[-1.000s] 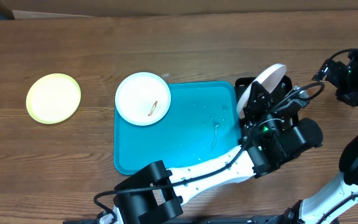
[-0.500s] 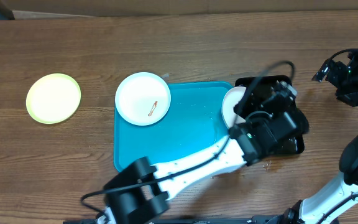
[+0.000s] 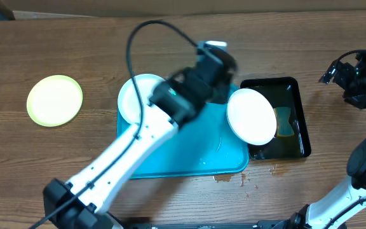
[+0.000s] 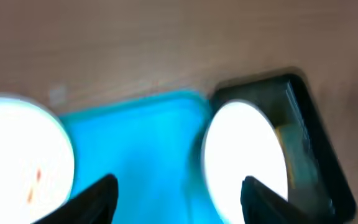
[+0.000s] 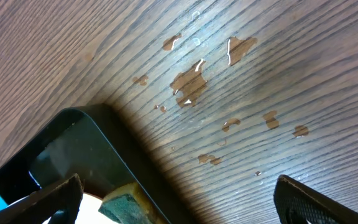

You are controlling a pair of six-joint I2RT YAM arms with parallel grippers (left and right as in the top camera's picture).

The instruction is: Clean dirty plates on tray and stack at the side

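Left claw (image 4: 179,183): wide, with nothing between its fingers; we saw it above the tray, though its wrist view was blurred.
Tray (image 3: 189,146): turquoise, flat on the desk (image 3: 62,44), directly below the left claw.
Smeared plate (image 4: 20,158): white with a reddish streak, just left of the left claw; it lay on the tray's corner, overhanging the rim, and the arm partly hid it from overhead.
White plate (image 3: 251,115): right of the left claw and apart from it, lying across the tray's right rim and the black tray's near edge.
Green plate (image 3: 54,100): far left of the left claw, on bare desk, well apart from the tray.
Black tray (image 3: 295,137): right of the left claw, touching the tray's side; its corner showed below the right claw.
Sponge (image 5: 124,206): green and yellow, inside the black tray, just beside the white plate.
Right claw (image 5: 179,183): wide and empty, above the desk by the black tray's corner.
Drops (image 5: 188,84): water on the wood ahead of the right claw.
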